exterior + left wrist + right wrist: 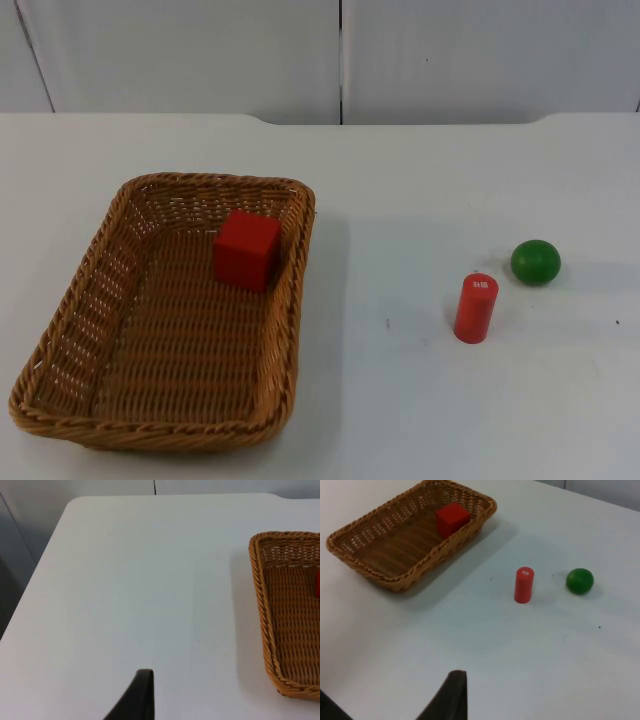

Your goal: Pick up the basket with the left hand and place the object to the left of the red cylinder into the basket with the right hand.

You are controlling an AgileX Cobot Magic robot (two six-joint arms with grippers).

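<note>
The wicker basket (120,330) rests on the white table (420,400), long axis running 12 to 6 o'clock. A red cube (246,249) sits inside at its 1 o'clock corner. The red cylinder (476,308) stands upright, with the green ball (535,261) at its 2 o'clock. Both grippers are released.

Cube (246,250) in basket (60,330); cylinder (476,308) right, ball (536,262) beyond.
</note>
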